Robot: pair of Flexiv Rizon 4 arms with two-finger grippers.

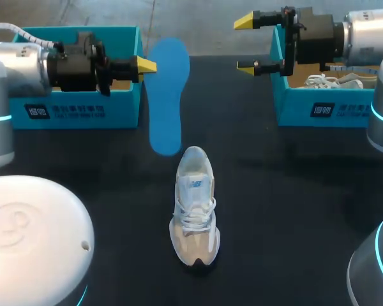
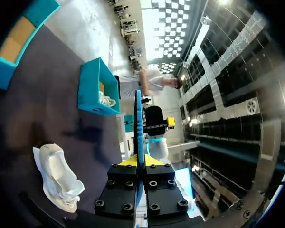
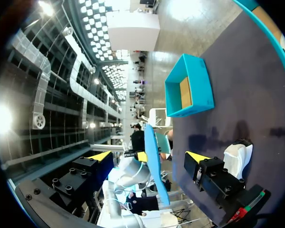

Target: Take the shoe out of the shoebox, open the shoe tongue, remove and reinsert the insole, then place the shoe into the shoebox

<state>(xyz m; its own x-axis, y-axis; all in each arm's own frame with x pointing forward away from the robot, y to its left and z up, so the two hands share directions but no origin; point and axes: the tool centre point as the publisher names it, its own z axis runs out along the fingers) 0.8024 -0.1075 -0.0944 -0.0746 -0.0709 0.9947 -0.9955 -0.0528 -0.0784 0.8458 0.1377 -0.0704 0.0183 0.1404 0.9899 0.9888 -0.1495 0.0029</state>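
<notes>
- The left arm lies level, and the left claw (image 1: 147, 64) pinches the blue insole (image 1: 166, 102) by its edge.
- The right claw (image 1: 246, 44) hangs wide and empty beside the right shoebox (image 1: 306, 108).
- The shoe (image 1: 195, 210) stands mid-table.
- The right arm hides part of that shoebox.

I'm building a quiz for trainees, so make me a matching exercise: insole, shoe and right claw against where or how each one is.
Things:
1 insole
2 shoe
3 right claw

States:
A open, holding nothing
B upright on the table
C gripped by the left claw

Pairs: 1-C, 2-B, 3-A
</notes>
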